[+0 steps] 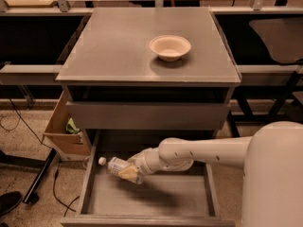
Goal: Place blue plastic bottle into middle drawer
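Cream bowl (170, 47) on cabinet top (113, 46); cardboard box (66, 144) beside cabinet.

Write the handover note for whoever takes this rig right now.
The gripper: inside the open middle drawer, left side, opening around the blue plastic bottle.
Bottle: lying nearly level, cap toward the drawer's left wall; whether it touches the floor cannot be told.
Done: drawer open, bottle inside its walls.
Left: set it down, finish releasing, withdraw the arm.
The cream bowl sits on the cabinet top; leave it.
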{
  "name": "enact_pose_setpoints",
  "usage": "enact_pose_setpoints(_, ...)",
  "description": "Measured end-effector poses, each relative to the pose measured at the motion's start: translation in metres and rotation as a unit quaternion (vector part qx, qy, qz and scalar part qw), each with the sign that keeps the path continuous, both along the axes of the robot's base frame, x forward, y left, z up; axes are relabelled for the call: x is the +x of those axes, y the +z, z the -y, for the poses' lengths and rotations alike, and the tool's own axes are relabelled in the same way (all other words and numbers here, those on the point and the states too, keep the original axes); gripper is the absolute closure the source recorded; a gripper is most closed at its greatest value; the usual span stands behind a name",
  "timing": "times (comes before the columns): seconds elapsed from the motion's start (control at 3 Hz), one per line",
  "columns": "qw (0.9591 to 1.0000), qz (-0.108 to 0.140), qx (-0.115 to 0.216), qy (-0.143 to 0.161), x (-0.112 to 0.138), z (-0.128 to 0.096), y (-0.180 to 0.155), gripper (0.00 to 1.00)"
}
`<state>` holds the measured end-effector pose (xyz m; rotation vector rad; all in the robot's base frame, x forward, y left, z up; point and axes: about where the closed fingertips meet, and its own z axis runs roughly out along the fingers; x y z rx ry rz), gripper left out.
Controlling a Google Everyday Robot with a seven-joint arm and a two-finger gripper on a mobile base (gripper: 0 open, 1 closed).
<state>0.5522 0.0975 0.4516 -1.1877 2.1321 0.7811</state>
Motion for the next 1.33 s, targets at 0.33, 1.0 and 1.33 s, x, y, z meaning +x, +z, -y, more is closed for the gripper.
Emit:
enact_pose_setpoints(0.33, 0.9999, 0.002, -0.006, -0.012, 0.0050, 0.0012, -0.0029, 0.38)
enact_pose_setpoints(1.0, 0.9999, 0.002, -0.006, -0.012, 0.0049, 0.0012, -0.0030, 0.00)
enact_pose_setpoints(1.33, 0.9999, 0.002, -0.006, -0.012, 0.0049, 0.0012, -0.0030, 0.00)
